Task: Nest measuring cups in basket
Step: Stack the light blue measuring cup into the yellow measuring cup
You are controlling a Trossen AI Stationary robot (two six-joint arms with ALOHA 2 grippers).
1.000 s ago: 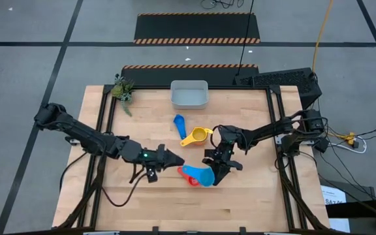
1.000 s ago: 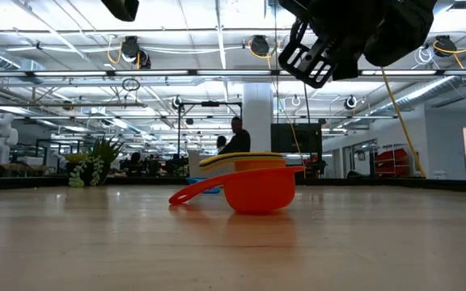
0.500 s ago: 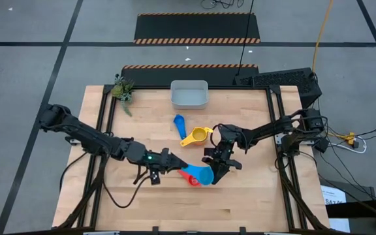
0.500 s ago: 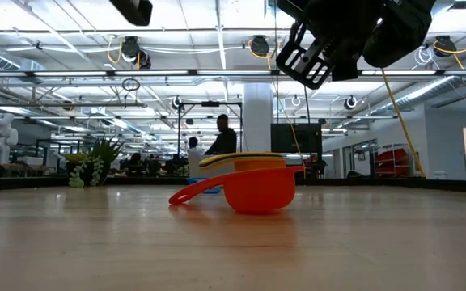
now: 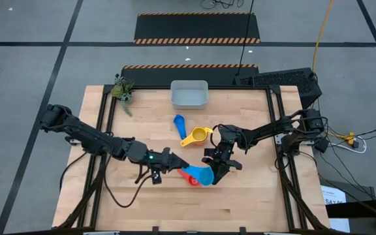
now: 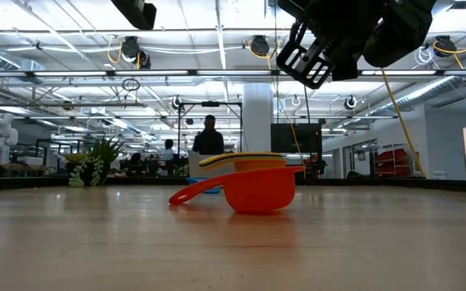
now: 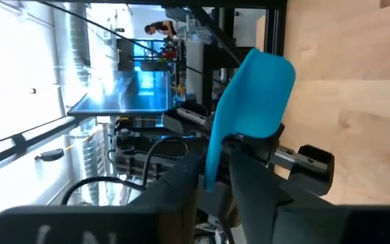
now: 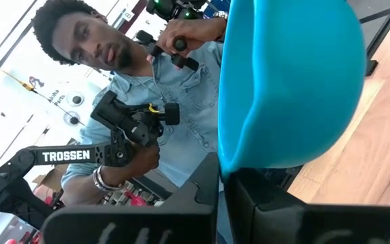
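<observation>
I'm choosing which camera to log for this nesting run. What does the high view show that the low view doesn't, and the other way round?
Only the high view shows the light blue cup, held by the right claw, with the left claw at its other side. Only the low view shows people in the room behind the table. Both show the red cup, the yellow cup and the plant.
</observation>
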